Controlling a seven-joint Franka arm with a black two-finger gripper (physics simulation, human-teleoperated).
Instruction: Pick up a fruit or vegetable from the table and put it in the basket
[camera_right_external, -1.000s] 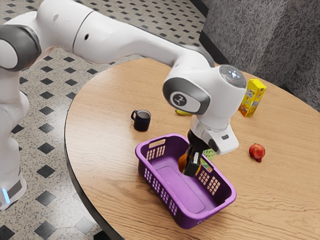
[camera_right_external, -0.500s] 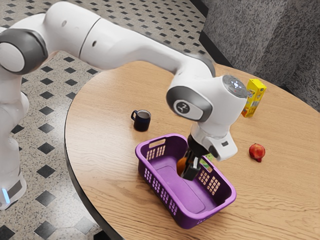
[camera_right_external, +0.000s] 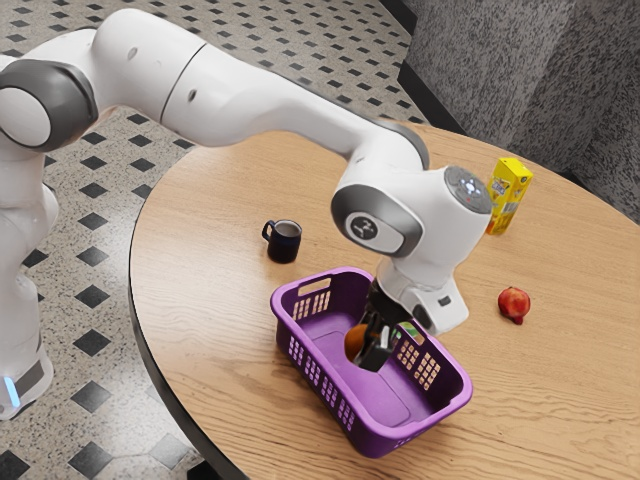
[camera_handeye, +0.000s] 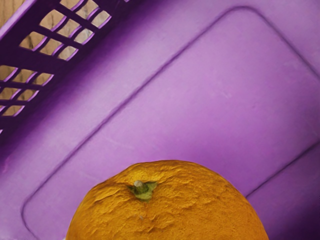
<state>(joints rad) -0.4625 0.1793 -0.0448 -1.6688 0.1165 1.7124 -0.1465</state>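
Inside the purple basket (camera_right_external: 451, 397), my gripper (camera_right_external: 369, 349) points down and is shut on an orange (camera_right_external: 354, 342), which bulges out on the exterior view's left of the black fingers. Held below the basket's rim, the orange hides part of the far wall; whether it touches the floor I cannot tell. In the wrist view the orange (camera_handeye: 170, 210), with its green stem end, lies over the basket's floor (camera_handeye: 210, 105).
A dark mug (camera_right_external: 284, 241) stands behind the basket. Toward the exterior view's right are a red fruit (camera_right_external: 514, 303) and a yellow carton (camera_right_external: 509, 194) on the wooden table (camera_right_external: 200, 300). Something green shows behind the basket's far wall.
My gripper has moved lower into the basket and slightly toward the exterior view's left, and the orange has come down with it. The basket has stayed put.
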